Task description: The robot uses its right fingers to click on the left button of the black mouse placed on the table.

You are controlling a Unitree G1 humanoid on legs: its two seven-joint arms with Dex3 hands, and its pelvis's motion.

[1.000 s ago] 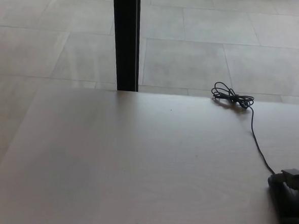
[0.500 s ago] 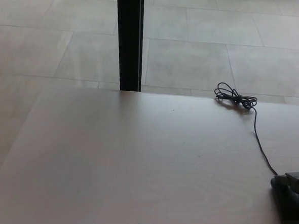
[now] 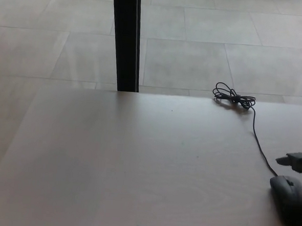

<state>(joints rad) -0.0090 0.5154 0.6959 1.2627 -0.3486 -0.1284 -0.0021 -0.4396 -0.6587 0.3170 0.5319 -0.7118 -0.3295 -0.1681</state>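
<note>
While mouse (image 3: pixel 290 201) hugs the right edge, table (image 3: pixel 137 163) lies open leftward.

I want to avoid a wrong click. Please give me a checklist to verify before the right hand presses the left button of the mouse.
1. Black mouse lies flat on the table: ok.
2. Whole mouse in view: not ok, cut at the picture edge.
3. Right hand over the left button: not ok, it is beyond the mouse.
4. Finger pose: cannot tell.
5. Cable clear of the button: ok.
6. Left hand out of the way: ok, not in view.
</note>
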